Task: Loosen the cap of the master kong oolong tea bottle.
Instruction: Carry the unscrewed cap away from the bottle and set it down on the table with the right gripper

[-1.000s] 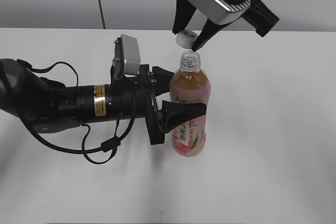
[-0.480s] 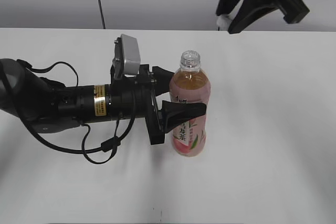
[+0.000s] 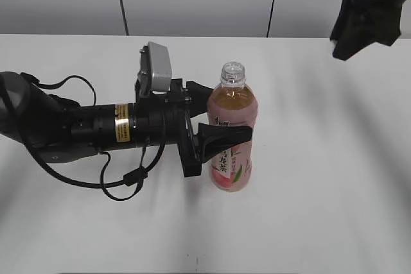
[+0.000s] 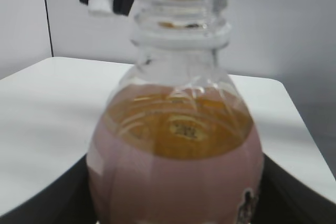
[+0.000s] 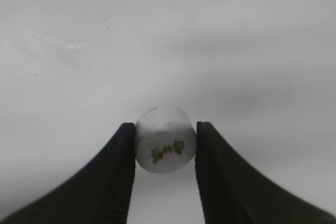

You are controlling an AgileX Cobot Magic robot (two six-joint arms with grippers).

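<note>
Already uncapped: we see the master kong oolong tea bottle [image 3: 232,134] upright on the white table [image 3: 321,190], neck open
Left gripper [image 3: 218,138]: our fingers clamp the bottle's body at label height
Right gripper [image 5: 165,148]: pinched on the cap [image 5: 165,140], high above the table and well apart from the bottle
Spill risk: we judge that any jolt or squeeze from our left grip could slosh tea out of the open neck
Drop risk: the cap is small and held only by its sides, so it could slip and roll away

Bottle label [image 3: 224,158] — Chinese characters, too small to read.
</note>
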